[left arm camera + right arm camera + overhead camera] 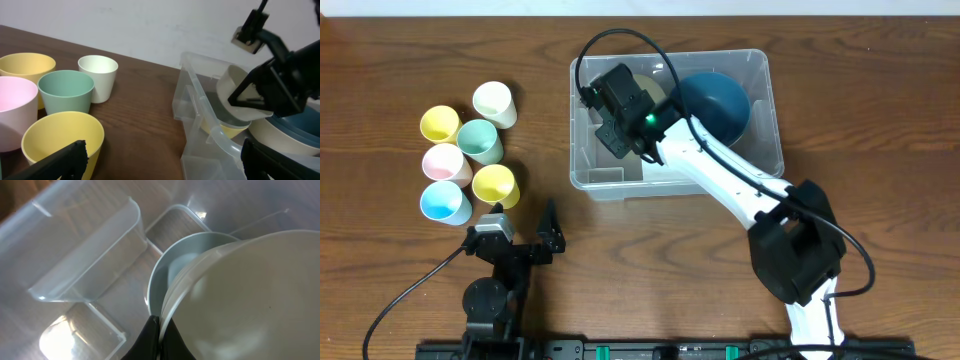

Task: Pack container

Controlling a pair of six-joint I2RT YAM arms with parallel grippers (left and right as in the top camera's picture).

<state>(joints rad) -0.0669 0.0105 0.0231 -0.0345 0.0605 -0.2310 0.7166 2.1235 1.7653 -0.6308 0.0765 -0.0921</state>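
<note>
Table [880, 60]: dark brown wood, streaked grain.
Large rectangular plastic container [605, 182]: clear, colourless.
Dark teal-blue round bowl [720, 100]: plain, glossy.
Cream round bowl [250, 305]: off-white, unpatterned.
Pale blue-grey round bowl [172, 272]: plain.
Yellow round bowl [227, 131]: plain.
Small tapered cups, all unpatterned: white cup [492, 102], yellow cup [439, 124], mint-green cup [479, 141], pink cup [445, 161], second yellow cup [495, 185], sky-blue cup [445, 203].
Right arm [730, 185]: white shell, black wrist, one green light [649, 121].
Left arm [495, 270]: black, with a silver-grey part on the gripper.

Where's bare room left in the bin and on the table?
Free: the left end of the container, along its left wall; the table strip between cups and container. Crowded: its middle and right, with stacked bowls and the blue bowl.
</note>
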